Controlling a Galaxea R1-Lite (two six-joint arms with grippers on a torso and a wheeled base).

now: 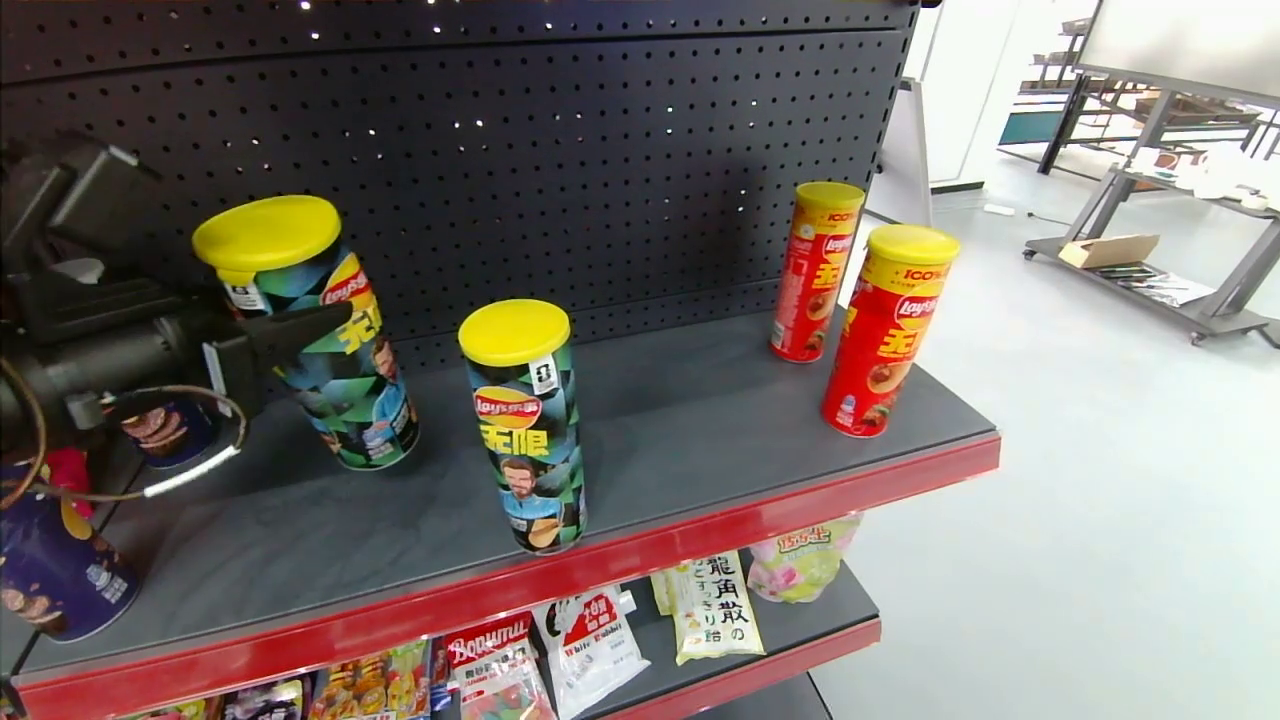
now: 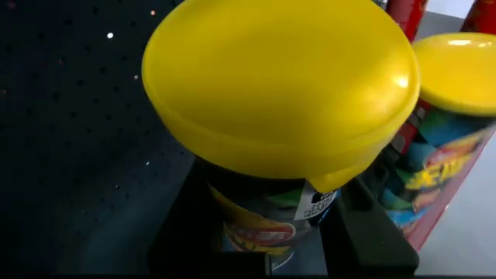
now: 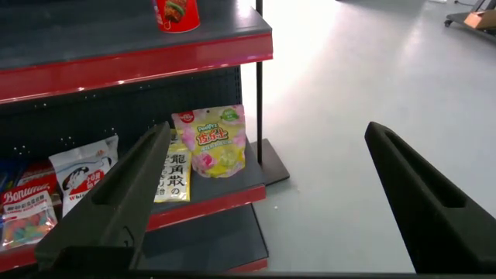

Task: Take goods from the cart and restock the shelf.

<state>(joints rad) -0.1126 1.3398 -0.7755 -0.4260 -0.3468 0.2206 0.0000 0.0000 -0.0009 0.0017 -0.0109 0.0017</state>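
A green chips can with a yellow lid (image 1: 345, 400) leans slightly at the back left of the grey top shelf (image 1: 700, 420). My left gripper (image 1: 318, 326) is shut on its upper body. In the left wrist view the can's lid (image 2: 279, 85) looms large, with the dark fingers (image 2: 186, 225) on either side of the can body (image 2: 267, 221) below it. A second green can (image 1: 525, 430) stands upright near the shelf's red front edge. My right gripper (image 3: 271, 201) hangs open with nothing in it, down in front of the lower shelves.
Two red chips cans (image 1: 815, 270) (image 1: 885, 330) stand at the shelf's right end. Dark blue cans (image 1: 55, 565) sit at the far left. Snack bags (image 3: 209, 143) fill the lower shelf. Perforated back panel (image 1: 600, 150) behind; open floor (image 1: 1100, 500) to the right.
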